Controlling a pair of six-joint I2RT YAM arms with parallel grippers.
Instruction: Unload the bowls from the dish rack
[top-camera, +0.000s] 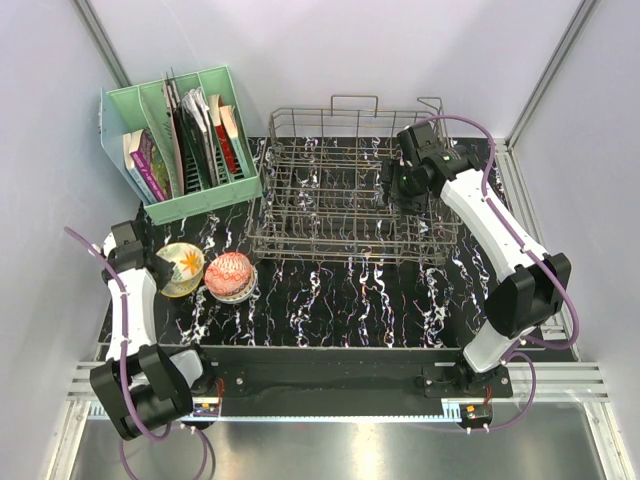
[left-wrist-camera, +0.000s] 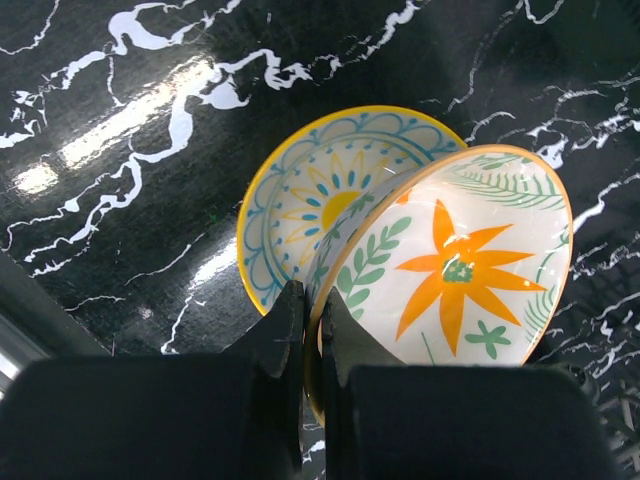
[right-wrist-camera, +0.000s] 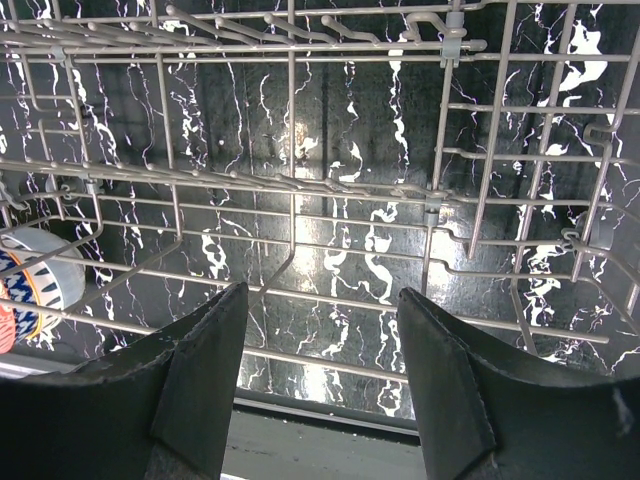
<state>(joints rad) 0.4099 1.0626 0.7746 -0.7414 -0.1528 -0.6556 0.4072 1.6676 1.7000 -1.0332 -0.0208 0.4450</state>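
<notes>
My left pincer (left-wrist-camera: 310, 300) is clamped on the rim of the floral bowl (left-wrist-camera: 460, 270), which tilts over the yellow bowl (left-wrist-camera: 320, 190) on the desk (top-camera: 350, 300), near left. Just right of them a red-pink bowl (top-camera: 230, 272) lies right side up. My right pincer (right-wrist-camera: 322, 295) gapes wide, holding nothing, at the right end of the rack (top-camera: 330, 200).

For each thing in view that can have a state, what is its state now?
left gripper: shut on the floral bowl's rim.
floral bowl: held tilted, over the yellow bowl.
yellow bowl: lying on the table, not held.
red-pink bowl: on the table, not held.
right gripper: open, empty, at the dish rack.
dish rack: top view shows no bowl inside.
</notes>
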